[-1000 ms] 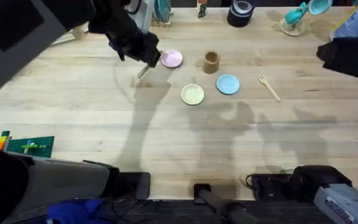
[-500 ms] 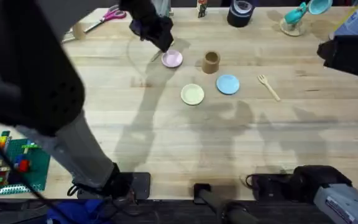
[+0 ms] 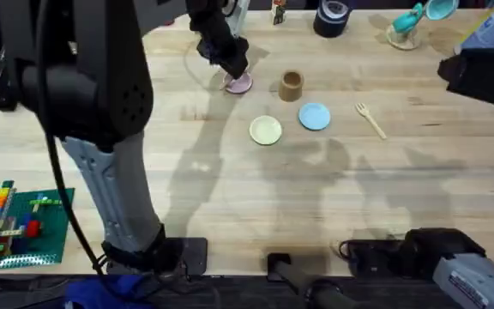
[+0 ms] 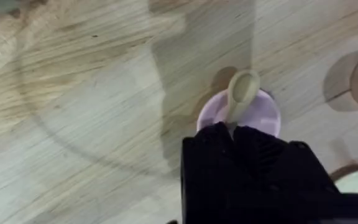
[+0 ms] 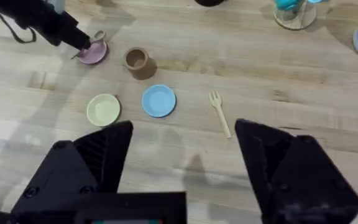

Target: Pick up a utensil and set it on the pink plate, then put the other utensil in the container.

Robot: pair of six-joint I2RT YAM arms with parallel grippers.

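Note:
My left gripper is shut on the handle of the wooden spoon. The spoon's bowl juts out over the far rim of the pink plate. In the overhead view the left gripper hangs right over the pink plate. The brown container stands just right of that plate. The wooden fork lies flat on the table further right. My right gripper is open and holds nothing, high above the table with the fork beyond its fingers.
A yellow plate and a light blue plate lie in front of the container. A black tape roll and a teal cup stand at the far edge. A green brick plate sits at the near left.
My left gripper has carried the spoon to the right and farther away, from left of the pink plate to directly over it. The right arm has stayed still.

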